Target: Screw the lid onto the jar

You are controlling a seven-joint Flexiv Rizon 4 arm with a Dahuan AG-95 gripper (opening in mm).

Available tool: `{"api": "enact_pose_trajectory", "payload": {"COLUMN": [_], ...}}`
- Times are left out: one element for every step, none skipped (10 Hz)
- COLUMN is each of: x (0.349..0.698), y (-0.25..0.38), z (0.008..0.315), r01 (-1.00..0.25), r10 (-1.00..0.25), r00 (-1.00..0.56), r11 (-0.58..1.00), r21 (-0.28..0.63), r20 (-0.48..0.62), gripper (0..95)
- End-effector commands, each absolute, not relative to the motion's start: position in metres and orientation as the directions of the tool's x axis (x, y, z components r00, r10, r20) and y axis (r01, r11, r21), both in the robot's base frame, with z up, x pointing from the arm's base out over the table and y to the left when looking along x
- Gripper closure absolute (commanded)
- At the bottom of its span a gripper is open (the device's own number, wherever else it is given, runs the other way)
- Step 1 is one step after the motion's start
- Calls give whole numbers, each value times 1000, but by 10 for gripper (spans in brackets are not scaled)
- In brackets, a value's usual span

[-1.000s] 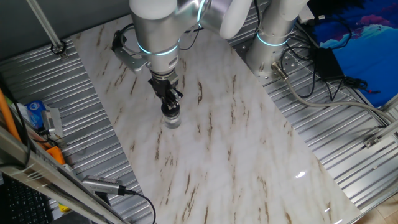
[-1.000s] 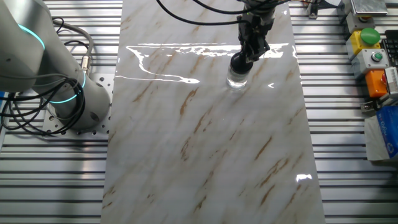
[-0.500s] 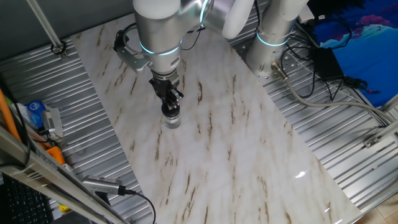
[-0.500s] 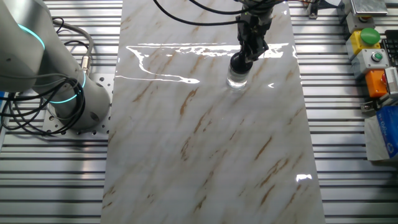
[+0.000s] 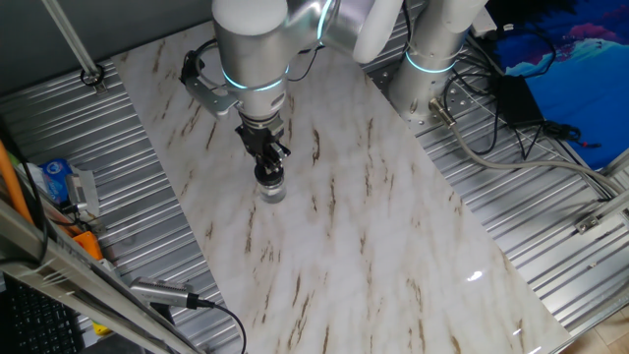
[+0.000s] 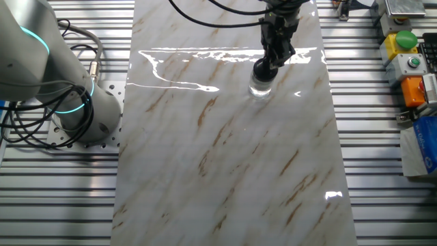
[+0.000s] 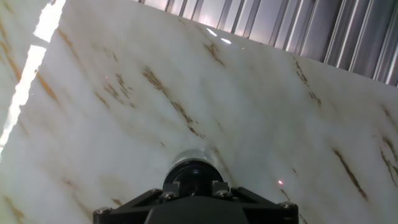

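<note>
Seen from one fixed view: at far left, a blue-and-white packet [image 5: 57, 177] lying on the ribbed metal bench. Further right, a white marble-patterned tabletop with brown veins [image 5: 373, 256]. Above its upper middle, the black two-finger gripper [image 5: 267, 169] pointing straight down, clamped on the small round black screw cap [image 5: 269, 177], jaws pressed against its sides. Directly beneath, touching the cap, the small clear glass cylindrical jar [image 5: 273, 191], upright, held clear of the marble. Compared with half a second ago, barely any change: silver wrist shifted a touch to the right, cap and jar in the same spot.

From the other fixed view: same gripper [image 6: 265, 65] on the cap [image 6: 263, 69] atop the jar [image 6: 260, 85]; at right, a yellow box with a green button [image 6: 401, 42].

Hand view: cap [image 7: 193, 173] just ahead of the fingers.
</note>
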State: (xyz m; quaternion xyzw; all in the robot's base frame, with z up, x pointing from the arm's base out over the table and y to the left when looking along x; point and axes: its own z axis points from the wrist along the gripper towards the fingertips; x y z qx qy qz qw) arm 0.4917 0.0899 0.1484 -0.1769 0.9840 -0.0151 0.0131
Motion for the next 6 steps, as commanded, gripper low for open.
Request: {"api": "enact_pose_trajectory", "payload": {"x": [491,491,491,491,491,491], "y": [89,89,89,89,89,89], "z": [148,149,148,148,148,148], "r01": [-353,-357,-360,-361,-361,-360], "r10": [-355,-358,-362,-363,-362,-361], "r00": [-935,-933,-932,-931,-932,-932], "r11": [935,933,932,931,931,932], "r21": [-42,-46,-49,-50,-51,-50], "r20": [-23,-25,-28,-30,-30,-31], "gripper": [950,950,950,950,950,950]}}
